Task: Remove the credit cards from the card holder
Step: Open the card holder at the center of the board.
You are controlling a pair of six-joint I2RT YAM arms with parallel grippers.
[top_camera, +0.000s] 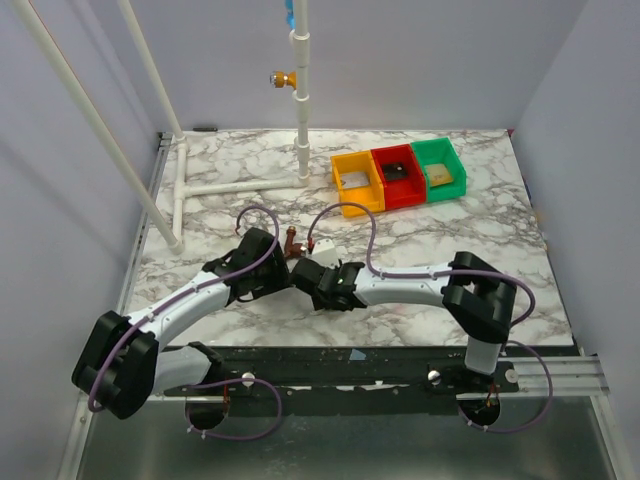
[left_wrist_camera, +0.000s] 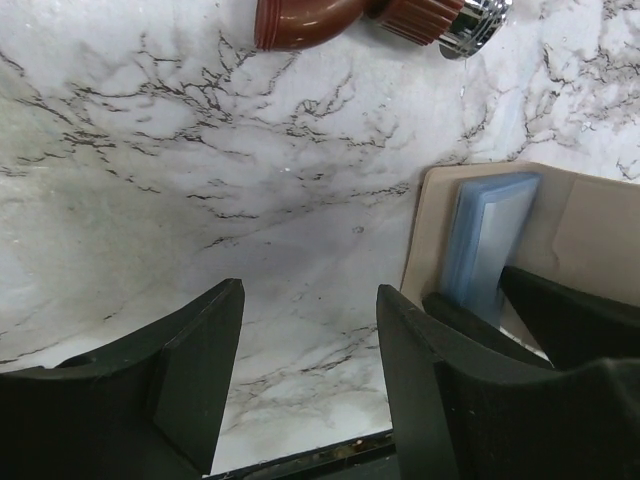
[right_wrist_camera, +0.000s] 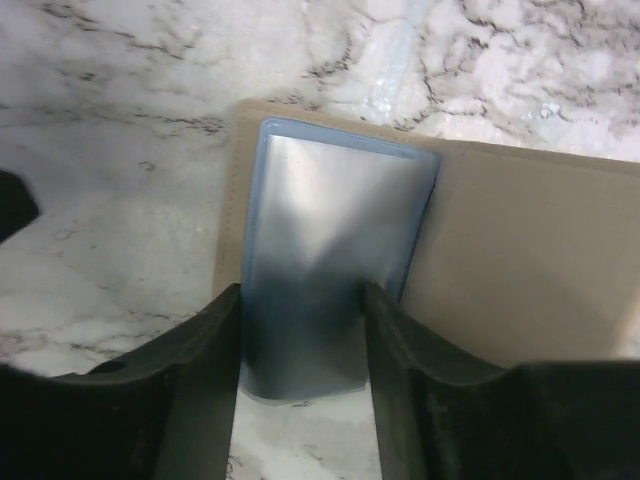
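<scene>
The card holder point(right_wrist_camera: 335, 230) is a flat grey-blue sleeve with a darker near end. It lies on a tan flat panel point(right_wrist_camera: 530, 270) with a stitched edge, on the marble table. My right gripper point(right_wrist_camera: 300, 300) has one finger on each long edge of the sleeve's near end and is closing on it. In the left wrist view the sleeve point(left_wrist_camera: 490, 240) and the tan panel point(left_wrist_camera: 590, 230) sit at the right, with the right gripper's fingers point(left_wrist_camera: 565, 320) around the sleeve. My left gripper point(left_wrist_camera: 310, 300) is open and empty over bare marble, just left of the panel. No separate card shows.
A copper-red fitting point(top_camera: 291, 240) with a chrome end lies just beyond the grippers. Yellow point(top_camera: 357, 182), red point(top_camera: 398, 175) and green point(top_camera: 438, 168) bins stand at the back right. A white pipe frame point(top_camera: 302, 100) stands at the back and left. Both arms meet near the table's middle front.
</scene>
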